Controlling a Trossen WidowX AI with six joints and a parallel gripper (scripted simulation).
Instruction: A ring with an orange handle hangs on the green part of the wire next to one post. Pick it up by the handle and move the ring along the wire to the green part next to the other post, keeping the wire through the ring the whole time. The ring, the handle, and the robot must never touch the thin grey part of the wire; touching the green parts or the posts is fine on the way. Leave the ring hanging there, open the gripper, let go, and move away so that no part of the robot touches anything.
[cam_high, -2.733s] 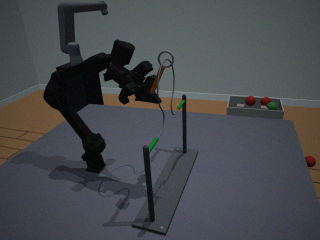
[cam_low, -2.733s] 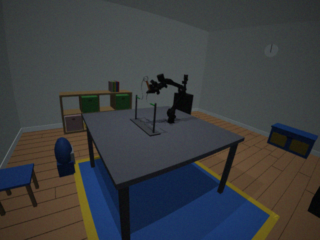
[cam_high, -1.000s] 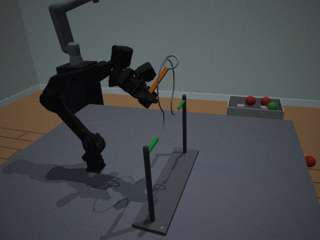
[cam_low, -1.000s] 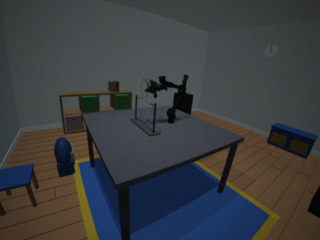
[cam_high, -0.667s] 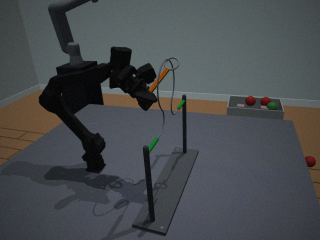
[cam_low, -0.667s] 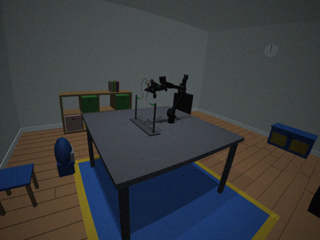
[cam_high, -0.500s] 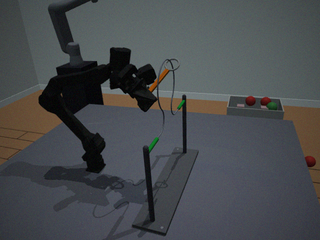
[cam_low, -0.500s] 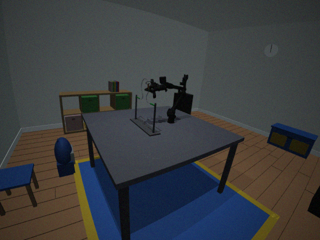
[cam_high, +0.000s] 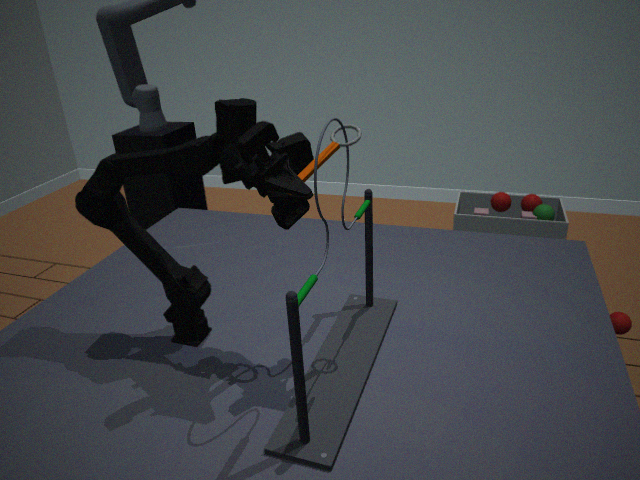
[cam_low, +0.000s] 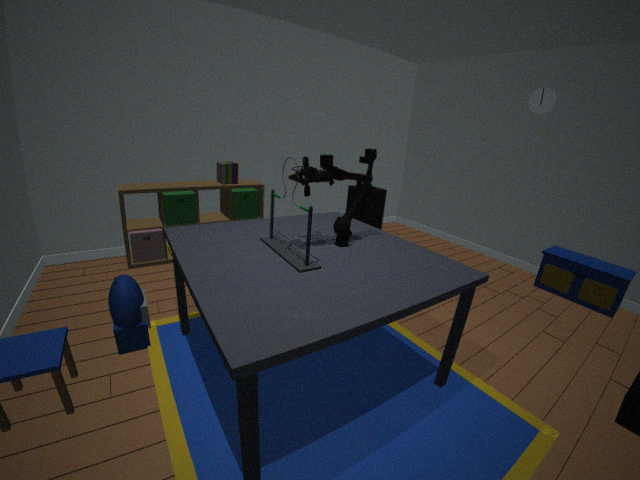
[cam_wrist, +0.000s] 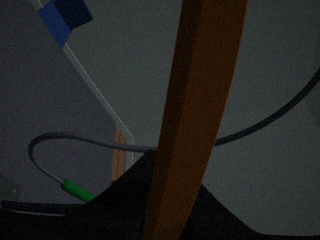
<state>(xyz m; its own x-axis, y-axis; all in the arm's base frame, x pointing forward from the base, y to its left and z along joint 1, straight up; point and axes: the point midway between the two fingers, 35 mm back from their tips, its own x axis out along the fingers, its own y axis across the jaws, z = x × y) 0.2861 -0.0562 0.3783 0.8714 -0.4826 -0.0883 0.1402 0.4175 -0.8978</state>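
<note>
Carrying the ring (cam_high: 360, 135) by its orange handle (cam_high: 321, 160) (cam_wrist: 197, 115) is the step in hand, judging by its place on the wire (cam_high: 328, 232) (cam_wrist: 280, 114). My claw (cam_high: 305, 187) is clenched on the handle, on the robot-base side of the wire. Landmark: the far post (cam_high: 368, 248), as the top view shows it. The ring is well above that post's top, near the crest of the wire, with the descending grey run appearing to pass through it; actual clearance cannot be confirmed.

The near post (cam_high: 297, 366) stands at the other end of the base plate (cam_high: 356, 356) on the bench (cam_high: 491, 330) (cam_low: 330, 289). Which post is the goal cannot be read from this pose. Next move, in my judgement: advance in small increments along the curve, turning the wrist so the ring's opening stays square to the wire — centred, no grey contact. Hazard: the handle lies close to the wire in view; excess tilt could cause a touch. Release only at the goal's green section.
</note>
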